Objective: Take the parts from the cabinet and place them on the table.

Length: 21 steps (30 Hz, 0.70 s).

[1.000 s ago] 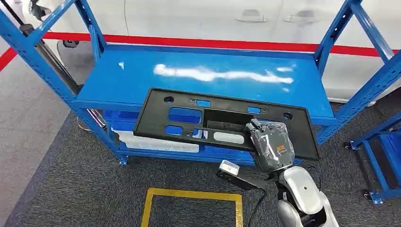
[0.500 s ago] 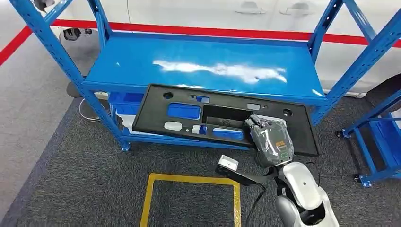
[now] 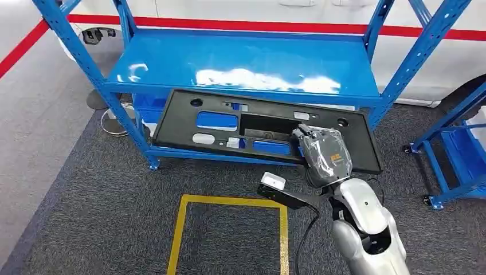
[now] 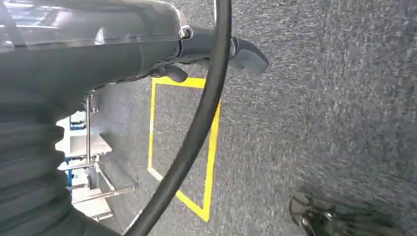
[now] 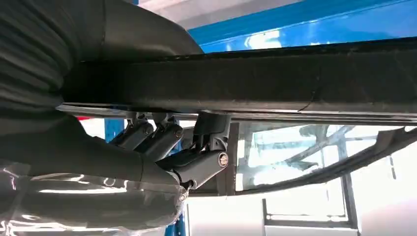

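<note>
The right hand (image 3: pixel 324 157) grips the near edge of the long black plastic panel with cut-outs (image 3: pixel 252 130), carrying it flat in front of the blue steel cabinet (image 3: pixel 246 63), apparently so it clears the shelf; I cannot tell whether the left hand (image 4: pixel 196 54) is open or closed.

Right hand (image 3: pixel 324 157) fingers (image 5: pixel 147 133) partly hidden behind black panel (image 3: pixel 229 123).

My right arm (image 3: pixel 361 223) reaches forward from the lower right, its hand (image 3: pixel 325 157) wrapped in clear plastic, fingers (image 5: pixel 162 137) curled over the black panel (image 3: pixel 229 123) and gripping it. My left hand (image 4: pixel 216 51) hangs low, fingers curled in, holding nothing.
</note>
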### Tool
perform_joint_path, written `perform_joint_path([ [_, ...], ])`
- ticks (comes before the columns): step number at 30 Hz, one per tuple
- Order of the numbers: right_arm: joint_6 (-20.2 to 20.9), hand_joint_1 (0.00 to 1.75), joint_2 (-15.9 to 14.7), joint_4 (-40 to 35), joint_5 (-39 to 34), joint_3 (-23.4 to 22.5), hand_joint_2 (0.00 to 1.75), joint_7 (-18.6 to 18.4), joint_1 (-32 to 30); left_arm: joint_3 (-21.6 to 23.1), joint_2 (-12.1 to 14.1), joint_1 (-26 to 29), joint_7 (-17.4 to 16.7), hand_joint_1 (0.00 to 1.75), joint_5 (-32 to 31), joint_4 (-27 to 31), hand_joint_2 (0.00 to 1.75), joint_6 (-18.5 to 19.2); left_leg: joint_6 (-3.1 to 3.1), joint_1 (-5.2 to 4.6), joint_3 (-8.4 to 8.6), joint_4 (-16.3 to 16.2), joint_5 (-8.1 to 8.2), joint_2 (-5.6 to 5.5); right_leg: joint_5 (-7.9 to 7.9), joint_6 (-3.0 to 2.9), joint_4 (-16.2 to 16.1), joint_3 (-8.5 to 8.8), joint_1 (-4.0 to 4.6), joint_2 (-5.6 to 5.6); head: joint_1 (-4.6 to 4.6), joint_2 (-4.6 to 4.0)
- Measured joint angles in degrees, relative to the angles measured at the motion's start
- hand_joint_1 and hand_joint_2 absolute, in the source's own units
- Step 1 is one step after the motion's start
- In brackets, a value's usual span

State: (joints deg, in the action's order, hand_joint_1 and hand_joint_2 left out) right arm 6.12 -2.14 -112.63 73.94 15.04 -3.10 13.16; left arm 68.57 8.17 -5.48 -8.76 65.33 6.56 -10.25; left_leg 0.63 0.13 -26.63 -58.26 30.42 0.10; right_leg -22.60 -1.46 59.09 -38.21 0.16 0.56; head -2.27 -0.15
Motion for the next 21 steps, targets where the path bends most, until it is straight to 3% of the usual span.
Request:
perform_joint_path([
  [1,0.0,1.75,0.0,0.22,-0.02,0.0,1.75,-0.07,0.37,0.0,0.04,0.0,0.02,0.0,0.04,0.0,1.75,0.02,-0.34,-0.02,0.5,1.27,0.55,-0.04,0.48,0.26,-0.02,0.03,-0.07,0.15,0.0,0.0],
  [3,0.04,1.75,0.0,0.68,-0.24,0.0,1.75,-0.02,1.3,-0.02,0.09,0.06,0.0,0.0,0.11,0.0,1.75,0.02,-0.83,-0.34,-0.39,0.98,-0.14,-0.12,1.66,0.86,-0.43,0.01,-0.33,0.23,-0.02,0.0],
  [4,0.04,1.75,0.0,0.92,-0.33,0.0,1.75,-0.02,1.44,0.0,0.09,0.16,-0.07,0.0,0.13,0.0,1.75,0.02,-1.47,0.04,-0.65,1.52,-1.09,-0.07,2.05,1.29,-0.56,-0.14,-0.23,0.16,0.02,0.0],
  [5,0.04,1.75,-0.02,1.13,-0.33,0.0,1.75,-0.02,1.46,-0.02,0.07,0.12,-0.15,0.0,0.13,0.0,1.75,0.04,-1.79,0.27,-1.06,1.69,-1.77,0.46,0.52,1.63,0.19,-0.46,-0.46,-0.05,0.02,0.0],
  [6,0.09,1.75,-0.02,1.33,-0.39,0.0,1.75,-0.04,1.6,-0.02,0.07,0.07,-0.15,0.0,0.2,0.0,1.75,0.07,-2.33,0.26,-1.96,1.68,-2.46,0.43,-3.3,1.85,2.48,-1.4,-0.45,-0.17,0.04,0.0],
  [8,0.11,1.75,-0.02,1.73,-0.52,0.0,1.75,-0.02,1.88,0.0,0.07,0.1,-0.15,0.0,0.55,0.0,1.75,0.11,-2.67,0.22,-3.5,1.59,-3.83,0.52,-9.99,2.19,10.2,-3.48,-0.6,-0.23,0.02,0.0],
  [9,0.11,1.75,-0.02,1.95,-0.63,0.0,1.75,0.04,1.9,-0.02,0.07,0.1,-0.15,0.0,0.66,0.0,1.75,0.11,-2.62,0.22,-4.61,1.49,-4.64,0.51,-11.47,2.35,14.42,-4.23,-0.63,-0.23,0.02,0.0],
  [10,0.13,1.75,-0.02,2.14,-0.7,0.0,1.75,0.04,1.92,-0.02,0.07,0.11,-0.15,0.0,0.7,0.0,1.75,0.11,-2.56,0.22,-5.57,1.3,-5.32,0.51,-10.82,2.46,16.62,-4.15,-0.69,-0.23,0.02,0.0],
  [11,0.18,1.75,-0.02,2.38,-0.74,0.0,1.75,0.04,1.94,-0.02,0.04,0.13,-0.15,0.0,0.72,0.0,1.75,0.13,-2.47,0.22,-6.62,1.09,-5.83,0.51,-8.86,2.48,16.76,-3.16,-0.79,-0.23,0.02,0.0],
  [13,0.22,1.75,-0.02,2.69,-0.79,0.0,1.75,0.04,2.17,-0.02,0.02,0.14,-0.15,0.0,0.92,0.0,1.75,0.22,-2.15,0.23,-8.51,0.3,-6.69,0.5,-4.84,2.31,11.3,1.82,-0.92,-0.22,0.02,0.0],
  [14,0.28,1.75,-0.02,2.82,-0.83,0.0,1.75,0.0,2.48,-0.02,0.0,0.13,-0.13,0.0,1.05,0.0,1.75,0.22,-1.87,0.25,-9.26,-0.25,-7.0,0.47,-4.8,2.09,6.0,5.84,-0.92,-0.23,0.02,0.0],
  [15,0.31,1.75,-0.02,2.82,-0.92,0.02,1.75,0.04,2.79,-0.02,0.0,0.14,-0.11,0.0,1.07,0.0,1.75,0.22,-1.51,-0.1,-9.97,-0.65,-7.25,0.42,-7.21,1.84,1.19,8.84,-0.59,-0.27,0.02,0.0],
  [16,0.33,1.75,-0.02,2.82,-0.98,0.02,1.75,0.04,2.92,-0.02,-0.02,0.17,-0.04,0.0,1.11,0.0,1.75,0.22,-1.14,0.0,-10.06,-0.69,-7.75,0.45,-8.06,1.54,-0.7,9.66,-0.5,-0.35,0.0,0.0],
  [17,0.35,1.75,-0.02,2.93,-1.12,0.02,1.75,0.02,2.96,-0.02,-0.04,0.16,0.04,0.0,1.16,0.0,1.75,0.22,-0.87,0.11,-10.14,-0.63,-8.29,0.49,-7.76,1.38,-0.64,9.3,-0.32,-0.35,0.0,0.0],
  [19,0.39,1.75,-0.02,3.21,-1.16,0.02,1.75,0.02,3.07,-0.02,-0.04,0.26,0.04,0.0,1.29,0.0,1.75,0.22,-0.12,0.08,-10.4,-0.24,-9.34,0.43,-6.85,0.45,-0.76,8.57,-0.32,-0.29,0.0,0.0],
  [20,0.48,1.75,-0.02,3.41,-1.16,0.02,1.75,0.04,3.2,-0.04,-0.07,0.37,0.04,0.0,1.36,-0.02,1.75,0.22,0.16,0.46,-10.79,-0.86,-8.17,0.29,-5.96,-0.15,-1.04,8.15,-0.67,0.11,0.02,0.0],
  [21,0.53,1.75,-0.02,3.45,-1.22,0.02,1.75,0.04,3.28,-0.04,-0.09,0.41,0.07,0.0,1.51,-0.02,1.75,0.22,0.37,0.45,-11.64,-2.36,-5.43,0.24,-5.4,-0.66,-1.05,7.38,-0.62,0.07,0.0,0.0],
])
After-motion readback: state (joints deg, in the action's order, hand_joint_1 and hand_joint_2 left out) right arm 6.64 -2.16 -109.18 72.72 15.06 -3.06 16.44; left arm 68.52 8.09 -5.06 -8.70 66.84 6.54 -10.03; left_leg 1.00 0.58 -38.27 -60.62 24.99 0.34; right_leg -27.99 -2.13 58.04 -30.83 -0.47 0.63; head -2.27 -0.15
